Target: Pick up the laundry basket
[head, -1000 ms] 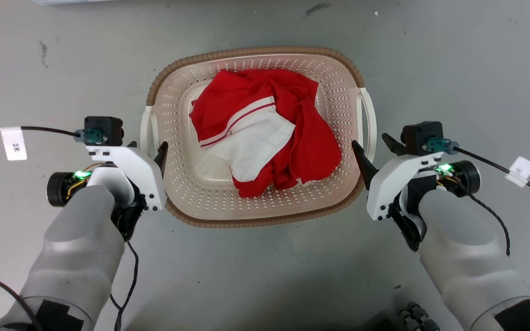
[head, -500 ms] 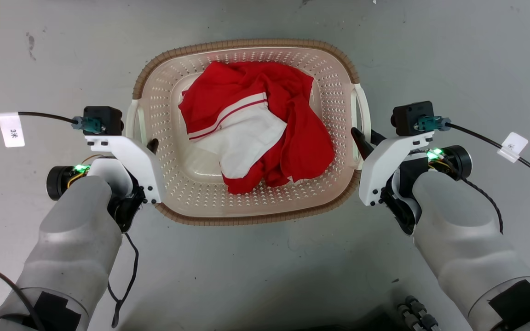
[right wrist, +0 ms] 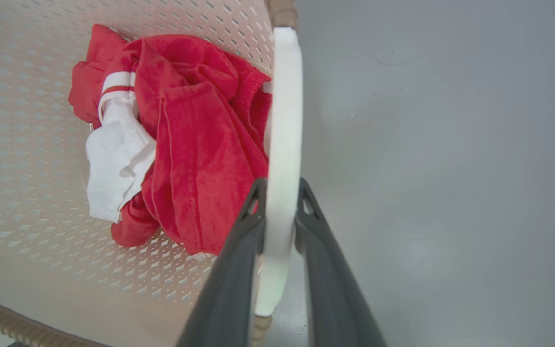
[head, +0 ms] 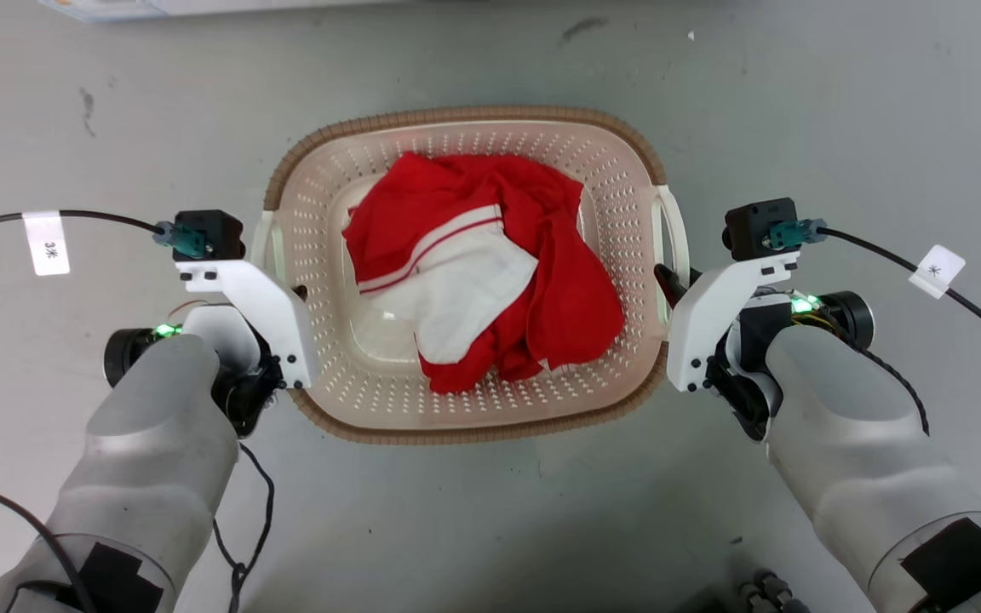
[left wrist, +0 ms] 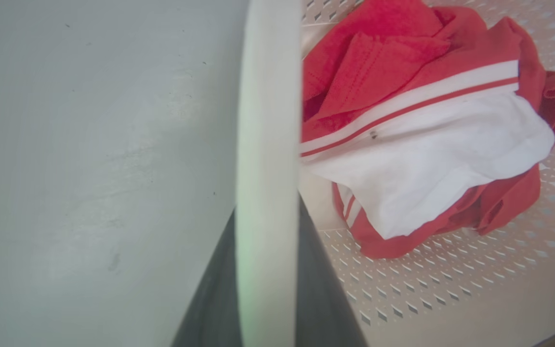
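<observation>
Two grippers, one basket. The left gripper point(head: 297, 292) pinches the left handle point(head: 262, 245) of the laundry basket point(head: 456, 115), its two dark fingers point(left wrist: 321, 289) pressed against either side of the white bar. The right gripper point(head: 666, 277) clamps the right handle point(head: 679, 226) the same way. The cream basket lies directly before the robot, between its two pale forearms, above the grey floor point(head: 490, 511). Whether it rests on the floor or hangs just off it cannot be told. Open floor surrounds the brown rim on every side. Inside, one crumpled heap of red and white cloth point(head: 482, 281) lies on the perforated bottom; whether it is one garment or several cannot be told. Two tagged cables point(head: 46, 243) trail outward from the wrists.
</observation>
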{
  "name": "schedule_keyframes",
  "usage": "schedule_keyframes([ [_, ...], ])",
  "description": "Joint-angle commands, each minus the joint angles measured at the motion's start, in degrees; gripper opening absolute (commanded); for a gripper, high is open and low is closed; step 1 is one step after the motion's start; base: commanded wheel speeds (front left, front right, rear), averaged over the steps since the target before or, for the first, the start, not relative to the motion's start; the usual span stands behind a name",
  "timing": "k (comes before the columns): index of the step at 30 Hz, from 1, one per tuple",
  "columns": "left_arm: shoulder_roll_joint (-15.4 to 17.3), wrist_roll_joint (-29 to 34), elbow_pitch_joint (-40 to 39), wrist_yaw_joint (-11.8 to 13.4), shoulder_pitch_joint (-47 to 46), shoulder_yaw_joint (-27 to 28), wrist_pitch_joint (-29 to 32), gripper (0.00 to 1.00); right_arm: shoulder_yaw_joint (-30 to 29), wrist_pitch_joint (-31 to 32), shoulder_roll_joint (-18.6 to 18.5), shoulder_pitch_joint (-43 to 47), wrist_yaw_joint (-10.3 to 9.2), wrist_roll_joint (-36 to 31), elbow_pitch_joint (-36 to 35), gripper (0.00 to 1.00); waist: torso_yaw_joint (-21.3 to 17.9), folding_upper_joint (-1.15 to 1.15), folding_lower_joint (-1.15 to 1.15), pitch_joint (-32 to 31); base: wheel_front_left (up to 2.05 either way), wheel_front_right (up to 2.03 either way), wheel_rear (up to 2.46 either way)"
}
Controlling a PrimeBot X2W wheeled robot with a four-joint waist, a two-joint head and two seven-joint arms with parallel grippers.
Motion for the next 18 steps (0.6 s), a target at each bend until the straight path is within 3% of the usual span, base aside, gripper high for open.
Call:
schedule_keyframes([
  [1, -0.6, -0.7, 0.2, 0.0, -0.8, -0.4, 0.5, 0.00, 0.6, 1.0, 0.0, -0.9, 0.00, 0.5, 0.6, 0.00, 0.3, 0.00, 0.00, -1.7, 0.00, 0.00, 0.00],
  [9, -2.3, -3.6, 0.5, -0.1, -0.7, -1.7, 3.0, 0.00, 1.0, 6.8, -0.2, -1.2, 0.01, 2.4, 2.5, 0.00, 1.0, 0.00, 0.00, -7.1, 0.00, 0.00, 0.00],
  [18, -3.7, -8.0, 0.7, -0.1, 0.8, -3.4, 9.6, 0.00, 1.6, 17.4, -1.9, 0.1, 0.01, 5.1, 3.5, 0.00, 2.4, 0.00, 0.00, -15.9, 0.00, 0.00, 0.00],
])
